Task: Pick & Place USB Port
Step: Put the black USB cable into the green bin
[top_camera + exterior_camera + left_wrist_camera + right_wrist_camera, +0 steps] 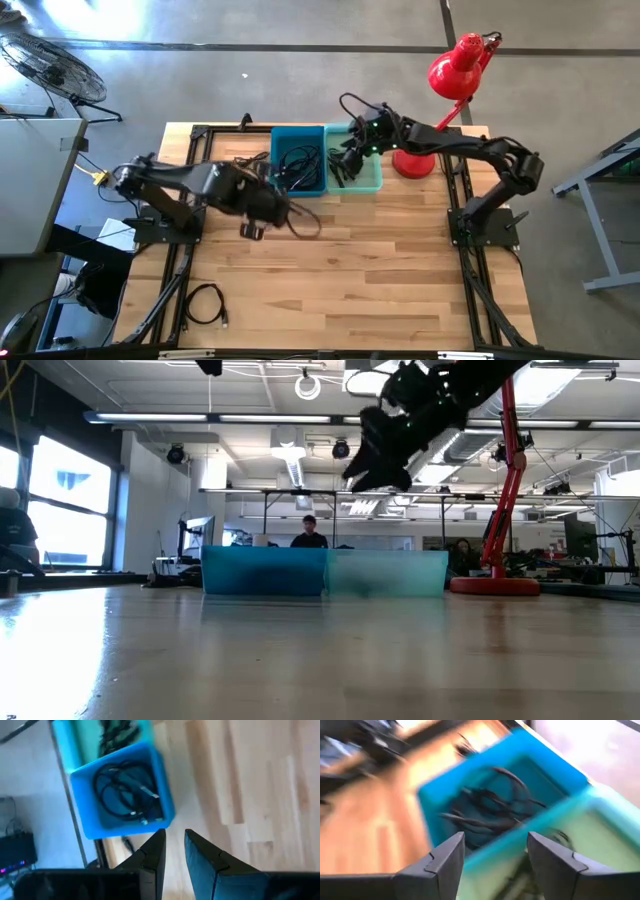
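High view: two bins stand side by side at the far middle of the wooden table; the blue bin on the left holds a tangle of dark USB cables, and the pale teal bin touching its right wall holds a few more dark cables, mostly hidden under the right arm; a red desk lamp stands just right of the teal bin; one loose coiled cable lies on the table near its front left corner, well apart from both arms. The left gripper hangs over the bare wood just in front of the blue bin, toward that bin's left front corner; a thin dark loop of cable shows just to its right, though whether it is gripped cannot be told from above. In the left wrist view its fingers stand close together with a narrow gap between them and nothing visible in that gap; the blue bin with its cables lies beyond the fingertips, apart from them. The right gripper hovers above the seam where the two bins meet; in the right wrist view its fingers are spread wide and empty, with the cables of the blue bin beyond them; low view shows it raised clear above the bin rims; a person sits in the room behind.
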`<action>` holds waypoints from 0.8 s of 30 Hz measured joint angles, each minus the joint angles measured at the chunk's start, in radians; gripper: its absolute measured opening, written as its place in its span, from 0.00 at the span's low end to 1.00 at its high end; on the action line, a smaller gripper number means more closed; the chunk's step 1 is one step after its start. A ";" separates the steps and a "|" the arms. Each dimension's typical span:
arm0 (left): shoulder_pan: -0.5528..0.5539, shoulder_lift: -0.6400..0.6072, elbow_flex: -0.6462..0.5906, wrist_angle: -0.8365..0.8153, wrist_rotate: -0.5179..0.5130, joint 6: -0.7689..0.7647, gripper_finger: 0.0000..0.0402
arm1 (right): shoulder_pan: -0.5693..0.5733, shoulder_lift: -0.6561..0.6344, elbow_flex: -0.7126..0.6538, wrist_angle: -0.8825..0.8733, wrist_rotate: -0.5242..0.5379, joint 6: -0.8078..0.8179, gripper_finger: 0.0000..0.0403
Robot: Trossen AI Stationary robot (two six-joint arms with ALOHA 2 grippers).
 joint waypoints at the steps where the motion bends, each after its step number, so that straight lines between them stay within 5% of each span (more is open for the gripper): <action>1: 0.020 -0.014 -0.002 0.002 -0.005 0.003 0.17 | 0.004 -0.017 0.000 0.005 -0.019 0.008 0.52; 11: 0.141 -0.089 -0.004 0.001 0.000 0.046 0.20 | 0.112 -0.183 0.000 0.026 -0.035 -0.010 0.52; 24: 0.298 -0.089 -0.004 0.002 -0.088 0.124 0.66 | 0.227 -0.237 0.000 0.016 0.026 -0.010 0.52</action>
